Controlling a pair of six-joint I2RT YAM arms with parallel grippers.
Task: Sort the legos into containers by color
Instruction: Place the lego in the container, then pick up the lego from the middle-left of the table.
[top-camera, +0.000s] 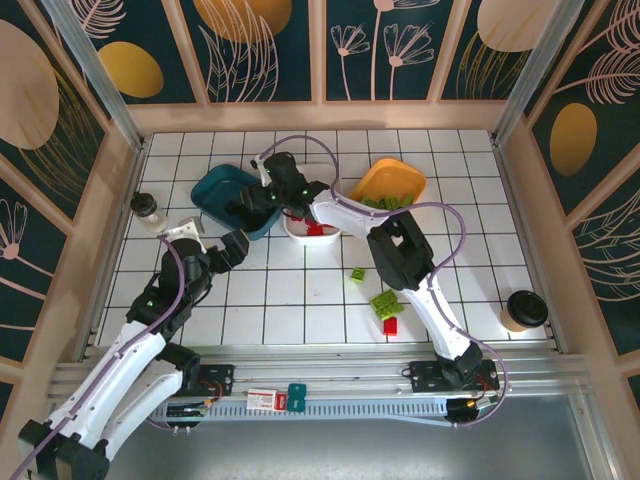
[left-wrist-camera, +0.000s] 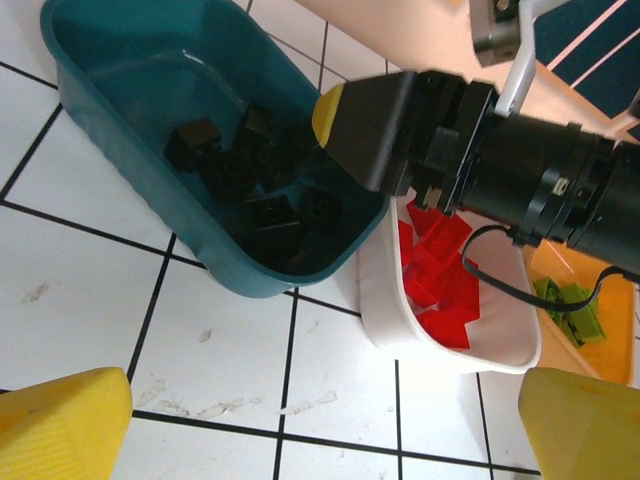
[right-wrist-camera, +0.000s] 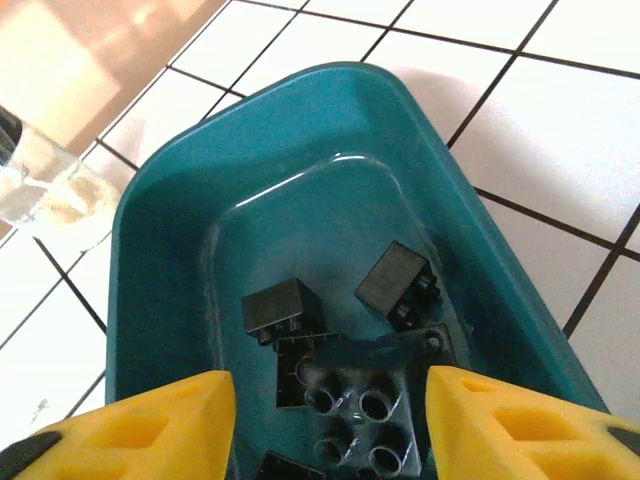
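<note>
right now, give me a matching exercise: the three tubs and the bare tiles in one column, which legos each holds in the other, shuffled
Column 1
1. dark teal tub
2. white tub
3. orange tub
4. tiled table

Column 2
a. lime green legos only
b. loose green legos and one loose red lego
c. black legos
d. red legos only

Pairs: 1-c, 2-d, 3-a, 4-b
</note>
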